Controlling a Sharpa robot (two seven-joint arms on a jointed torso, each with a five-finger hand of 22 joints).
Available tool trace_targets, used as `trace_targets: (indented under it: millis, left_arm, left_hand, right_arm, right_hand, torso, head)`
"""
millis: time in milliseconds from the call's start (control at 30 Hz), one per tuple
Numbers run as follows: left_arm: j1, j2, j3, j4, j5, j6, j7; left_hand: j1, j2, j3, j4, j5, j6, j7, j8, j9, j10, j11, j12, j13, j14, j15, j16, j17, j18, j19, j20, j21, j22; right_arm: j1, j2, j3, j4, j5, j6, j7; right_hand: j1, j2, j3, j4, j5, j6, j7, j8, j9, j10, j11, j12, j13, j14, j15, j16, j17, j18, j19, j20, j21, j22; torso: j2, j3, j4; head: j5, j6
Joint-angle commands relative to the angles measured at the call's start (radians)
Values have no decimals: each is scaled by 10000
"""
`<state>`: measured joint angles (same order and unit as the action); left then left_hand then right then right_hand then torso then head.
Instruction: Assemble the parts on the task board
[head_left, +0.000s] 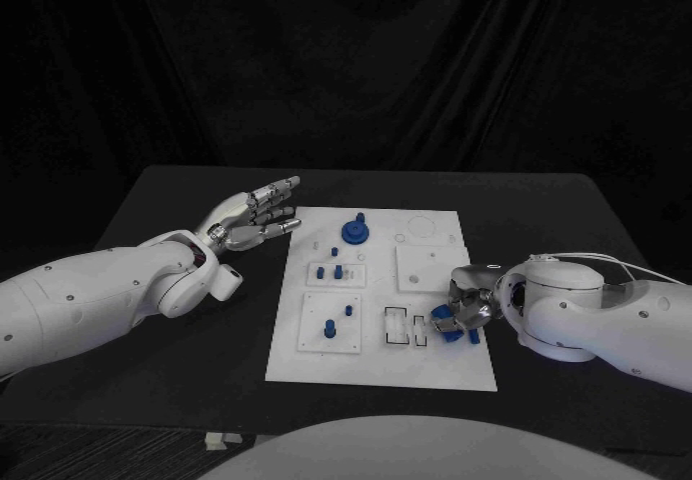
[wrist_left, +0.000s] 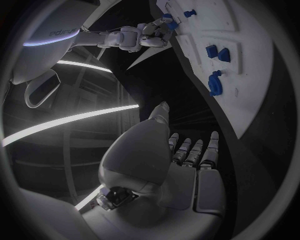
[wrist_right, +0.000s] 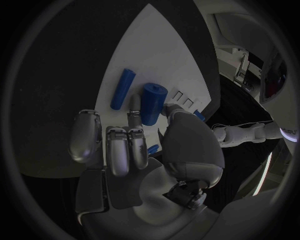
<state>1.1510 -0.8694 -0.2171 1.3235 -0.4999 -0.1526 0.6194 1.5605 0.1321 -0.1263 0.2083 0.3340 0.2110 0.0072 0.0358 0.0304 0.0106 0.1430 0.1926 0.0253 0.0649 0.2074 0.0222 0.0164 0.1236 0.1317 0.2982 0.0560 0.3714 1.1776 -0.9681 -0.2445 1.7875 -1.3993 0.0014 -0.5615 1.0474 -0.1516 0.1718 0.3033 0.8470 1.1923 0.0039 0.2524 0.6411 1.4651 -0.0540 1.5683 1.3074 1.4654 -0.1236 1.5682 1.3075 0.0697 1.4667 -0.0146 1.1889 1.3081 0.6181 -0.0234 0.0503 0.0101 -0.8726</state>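
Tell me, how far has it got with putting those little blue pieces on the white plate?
Partway, it seems. Several blue parts already stand upright in the task board. The right hand pinches a blue cylinder above the board's near right corner; a thinner blue rod lies loose there. The left hand holds nothing.

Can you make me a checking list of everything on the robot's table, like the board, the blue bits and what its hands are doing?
Surface: black table, bare around the board.
Job's things: white task board in the middle; blue parts stand in it; a blue peg lies flat by the right hand.
Clutter: nothing seen.
Hands: left hand open, beside the board's left edge, holding nothing; right hand pinches a blue cylinder over the board's right side.
Cables: thin white cable on the right arm.
Surroundings: dark curtain behind.
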Motion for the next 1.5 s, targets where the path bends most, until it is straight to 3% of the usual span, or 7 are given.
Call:
trace_targets:
  millis: [33,300,500,700,1067,1267,1500]
  left_arm:
    - [-13,-1,9,28,60,106,63]
    - [-16,-11,9,27,60,105,24]
    - [-16,25,9,4,60,124,-26]
    - [-16,83,9,-20,60,155,-56]
    - [-18,133,9,-55,60,200,-69]
    - [-21,133,9,-70,60,228,-85]
    - [-28,162,9,-88,60,251,-90]
  left_hand:
    - [-17,88,-10,-12,47,34,54,7,9,-17,61,31,13,22,23,48,15,-207,77,-26,33,17]
    - [-18,95,-8,-12,55,38,65,6,9,-17,69,37,14,33,40,54,18,-215,107,-26,46,50]
    - [9,95,1,-40,80,46,80,5,9,-14,83,50,16,50,66,66,20,-236,165,-25,71,97]
    - [36,101,11,-79,97,57,98,0,9,-12,97,48,17,99,107,96,30,-252,425,-30,189,418]
    - [36,104,11,-86,101,48,99,-5,7,-12,99,45,17,119,119,109,34,-257,507,-31,228,463]
    - [37,109,13,-88,106,42,100,-7,6,-11,104,51,17,127,127,113,35,-260,518,-32,233,463]
    - [37,110,13,-88,106,38,100,-8,5,-11,106,48,17,133,130,116,37,-261,520,-32,234,460]
  right_arm:
    - [-66,-67,-30,134,463,-387,190]
    - [175,-373,-21,571,1974,-991,322]
    - [550,-448,-20,767,3632,-1163,263]
    - [661,-264,-24,666,4691,-1014,171]
    - [501,301,-30,191,4960,-983,237]
    - [339,502,-30,4,4957,-1011,272]
    - [231,690,-30,-165,4896,-759,229]
  right_hand:
    - [277,302,1755,-1485,2459,-31,-2,47,256,1057,-52,25,2634,1054,-28,25,2633,30,117,-4,-30,1666]
    - [125,281,2028,-1642,2654,-45,3,85,467,1057,-57,25,2634,1054,-23,25,2633,44,96,-2,-97,1646]
    - [-220,336,2165,-1772,1948,-173,12,36,719,1057,-51,25,2634,1054,11,25,2633,67,57,26,-219,1610]
    - [-392,459,2216,-1879,1177,-307,45,-94,809,1057,-24,25,2634,1054,50,25,2633,104,-2,59,-432,1553]
    - [-456,534,2255,-2013,756,-478,110,-265,843,1057,29,25,2634,1054,95,25,2633,135,-49,100,-607,1509]
    - [-517,566,2242,-2039,554,-552,144,-350,839,1057,60,25,2634,1054,132,25,2633,141,-63,129,-658,1497]
    - [-751,673,2134,-1987,-274,-737,243,-628,741,1057,151,25,2634,1054,213,25,2633,165,-103,203,-820,1458]
  torso:
    - [-4,-1,-2]
    - [-9,-6,-9]
    - [-15,-6,-12]
    - [-10,-13,-4]
    - [-3,-18,34]
    - [-9,1,0]
    - [2,-3,18]
  head:
    - [33,0]
    - [36,0]
    - [-21,0]
    - [-26,0]
    - [-20,0]
    - [26,0]
    - [31,0]
